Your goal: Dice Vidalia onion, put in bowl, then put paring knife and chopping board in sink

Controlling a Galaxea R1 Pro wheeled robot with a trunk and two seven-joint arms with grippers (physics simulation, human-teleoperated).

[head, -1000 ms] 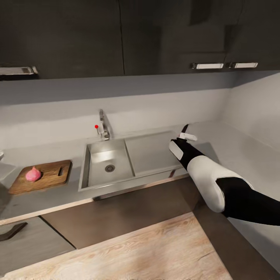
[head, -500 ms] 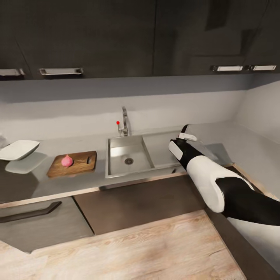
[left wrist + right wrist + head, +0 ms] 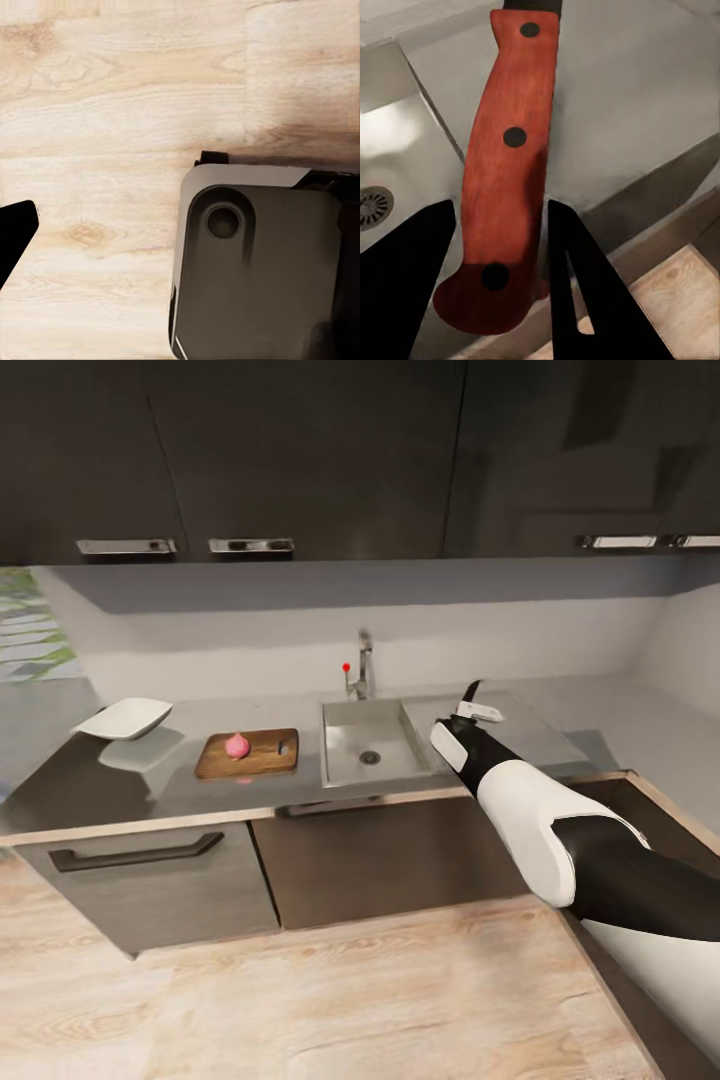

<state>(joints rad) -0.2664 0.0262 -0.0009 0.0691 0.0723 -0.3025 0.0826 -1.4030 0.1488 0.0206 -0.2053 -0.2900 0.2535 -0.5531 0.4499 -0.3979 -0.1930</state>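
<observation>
Paring knife (image 3: 506, 172) (red handle) clamped between right tool (image 3: 499, 247) fingers.

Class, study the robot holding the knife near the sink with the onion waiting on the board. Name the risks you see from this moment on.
1. The right gripper clamps the paring knife only low on its red handle, so it may twist or slip while cutting.
2. The Vidalia onion is round and lies loose on the chopping board; it may roll under the blade.
3. The board lies just left of the sink, so the arm faces a reach across it.
</observation>
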